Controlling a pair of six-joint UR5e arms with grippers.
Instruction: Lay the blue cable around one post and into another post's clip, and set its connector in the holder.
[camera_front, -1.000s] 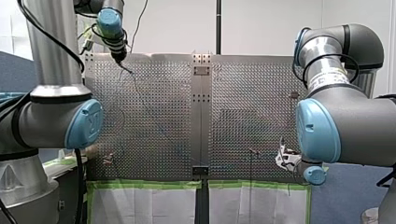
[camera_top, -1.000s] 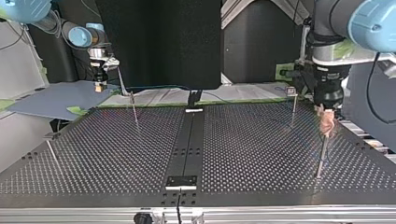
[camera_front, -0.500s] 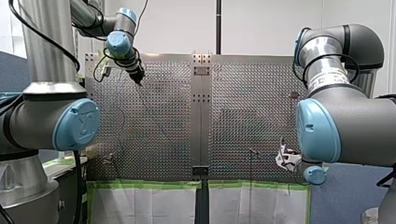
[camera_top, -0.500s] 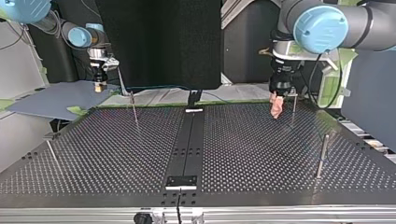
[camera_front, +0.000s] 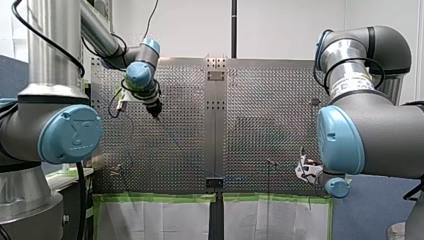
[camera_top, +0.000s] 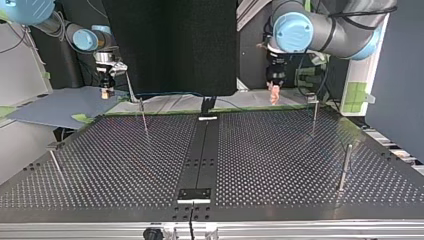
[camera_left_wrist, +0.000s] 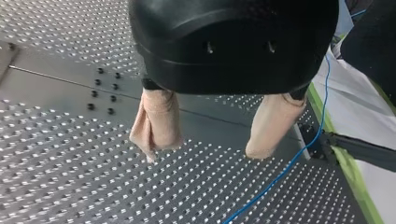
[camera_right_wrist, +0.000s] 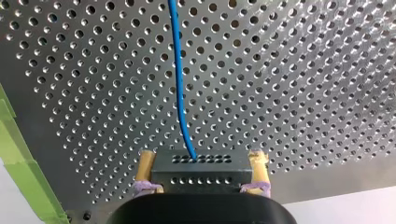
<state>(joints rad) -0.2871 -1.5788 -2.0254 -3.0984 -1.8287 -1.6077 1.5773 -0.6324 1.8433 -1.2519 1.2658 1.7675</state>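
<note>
Here, thin blue cable (camera_right_wrist: 180, 84), grey perforated connector (camera_right_wrist: 196, 170)

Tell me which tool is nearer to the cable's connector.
Right. My right tool holds the connector between its fingers; my left tool is open and empty, well away, with the blue cable beside it.

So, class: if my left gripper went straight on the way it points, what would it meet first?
Probably the perforated table under my left gripper; the blue cable runs just beside it, depth unclear.
</note>
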